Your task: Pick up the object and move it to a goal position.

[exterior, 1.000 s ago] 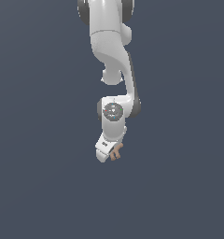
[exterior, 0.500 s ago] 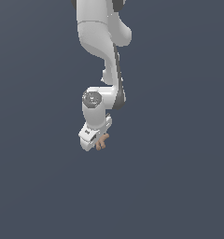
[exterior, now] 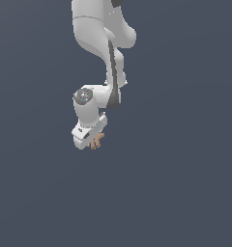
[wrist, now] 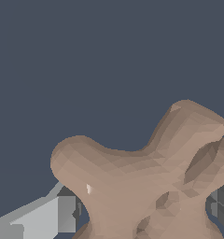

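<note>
The object (exterior: pixel 96 142) is a small tan-brown piece of crossed rounded bars, poking out below the white hand in the exterior view. My gripper (exterior: pixel 94 141) is shut on it. The lower part of the wrist view is filled by the object (wrist: pixel 146 182), with a grey fingertip (wrist: pixel 62 212) on one side and a dark pad (wrist: pixel 221 200) on the other, both pressed against it. The arm hangs down from the top of the exterior view, its hand held in the air.
Only a flat dark blue-grey background surrounds the arm in both views. No other objects, containers or goal marker show.
The arm has swung toward the exterior view's left and the hand has risen a little, carrying the object with it. The grip is unchanged.
</note>
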`<state>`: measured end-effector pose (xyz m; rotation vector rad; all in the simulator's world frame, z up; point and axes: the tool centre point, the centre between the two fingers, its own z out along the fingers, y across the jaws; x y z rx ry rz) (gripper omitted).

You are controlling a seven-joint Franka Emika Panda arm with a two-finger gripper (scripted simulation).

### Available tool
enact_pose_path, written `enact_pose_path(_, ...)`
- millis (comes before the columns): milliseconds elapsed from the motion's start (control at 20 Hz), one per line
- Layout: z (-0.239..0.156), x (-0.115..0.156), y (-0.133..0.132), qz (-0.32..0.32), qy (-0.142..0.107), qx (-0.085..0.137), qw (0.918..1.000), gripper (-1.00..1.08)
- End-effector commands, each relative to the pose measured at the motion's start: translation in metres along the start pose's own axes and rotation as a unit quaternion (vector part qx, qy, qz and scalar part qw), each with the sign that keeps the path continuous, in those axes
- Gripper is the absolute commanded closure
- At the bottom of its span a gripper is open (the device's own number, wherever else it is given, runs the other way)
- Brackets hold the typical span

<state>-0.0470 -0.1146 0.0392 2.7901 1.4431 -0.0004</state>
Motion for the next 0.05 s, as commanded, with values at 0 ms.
enact_pose_path(0,-0.0005,-0.0028,0.0001,-0.001,0.000,0.000,1.0000,1.08)
